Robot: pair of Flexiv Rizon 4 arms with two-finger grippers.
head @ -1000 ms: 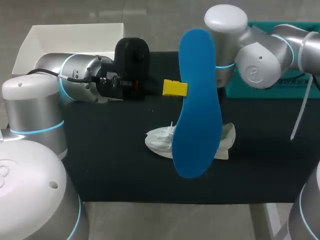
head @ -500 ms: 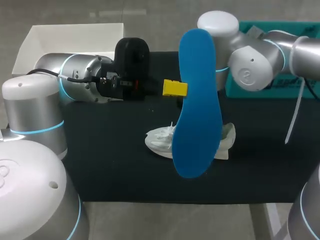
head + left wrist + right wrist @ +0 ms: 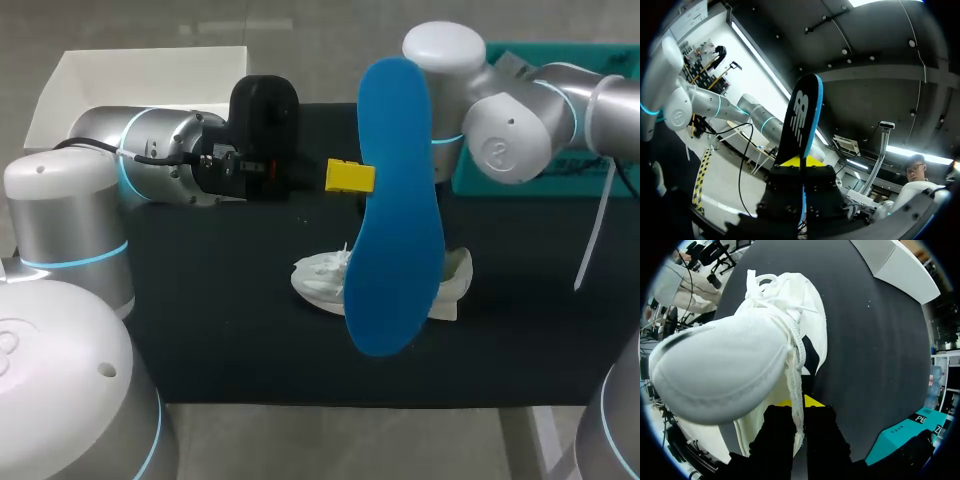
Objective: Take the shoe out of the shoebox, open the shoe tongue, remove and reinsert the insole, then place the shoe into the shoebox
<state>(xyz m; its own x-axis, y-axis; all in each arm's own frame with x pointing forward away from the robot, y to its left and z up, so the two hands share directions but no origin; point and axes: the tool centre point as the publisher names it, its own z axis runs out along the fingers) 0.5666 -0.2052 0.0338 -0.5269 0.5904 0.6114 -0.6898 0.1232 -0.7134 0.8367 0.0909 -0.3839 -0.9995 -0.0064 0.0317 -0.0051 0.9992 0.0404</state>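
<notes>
Insole (image 3: 395,210): blue, out of the shoe, held upright above the middle of the table (image 3: 220,330), 1 end up and 1 end down. Left jaws are clamped on its long edge at about mid-length; the left wrist view shows the insole (image 3: 800,120) edge-on between the 2 yellow tips, dark printed face to 1 side, blue rim to the other. Left arm (image 3: 160,170) comes in level from the left. Shoe (image 3: 322,278): white, at the middle of the black table surface, mostly hidden behind the insole in the head view, with 1 end showing on each side of it. Right wrist view: right jaws are closed on a thin edge of the shoe's (image 3: 740,355) white upper, and a lace loop (image 3: 761,279) lies at the far end. Right arm (image 3: 520,130) reaches in from the right, its jaws hidden behind the insole in the head view. Shoebox (image 3: 140,70): white, open, at the far left corner, well apart from the shoe. Teal box (image 3: 600,172) at the far right edge.
</notes>
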